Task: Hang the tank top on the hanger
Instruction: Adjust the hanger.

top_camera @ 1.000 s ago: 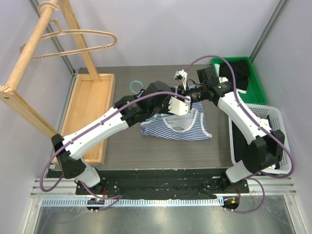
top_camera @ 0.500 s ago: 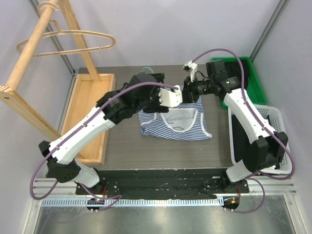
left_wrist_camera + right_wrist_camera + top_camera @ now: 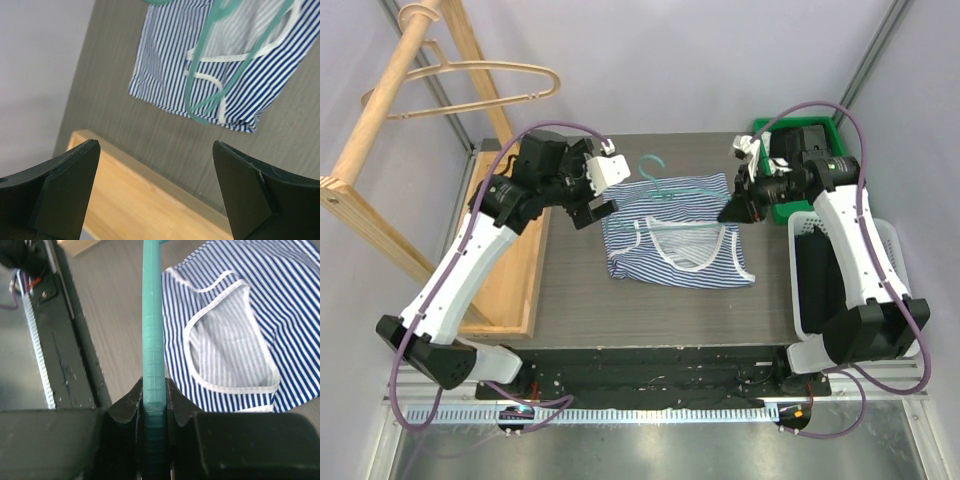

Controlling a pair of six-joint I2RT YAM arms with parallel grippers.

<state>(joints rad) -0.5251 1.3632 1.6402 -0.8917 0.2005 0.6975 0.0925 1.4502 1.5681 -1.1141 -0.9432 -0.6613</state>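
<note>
The striped tank top (image 3: 675, 245) lies crumpled on the dark table, right of centre. The teal hanger (image 3: 658, 182) slants over its upper part, hook toward the far left. My right gripper (image 3: 732, 212) is shut on the hanger's right end; in the right wrist view the teal bar (image 3: 151, 315) runs straight up from between the gripper (image 3: 154, 390), with the tank top (image 3: 225, 315) beneath. My left gripper (image 3: 592, 208) stands open and empty left of the top. Its wrist view shows the tank top (image 3: 165, 55), the hanger (image 3: 200, 80) and bare fingers (image 3: 70, 185).
A wooden tray (image 3: 510, 235) lies along the table's left side, also under my left gripper (image 3: 135, 200). A wooden rack with a tan hanger (image 3: 470, 80) stands at the far left. A green bin (image 3: 840, 165) with a black garment and a white basket (image 3: 865, 235) sit at the right.
My left gripper opened and pulled back to the left, away from the tank top. The right arm swung right with the hanger, which now slants over the top.
</note>
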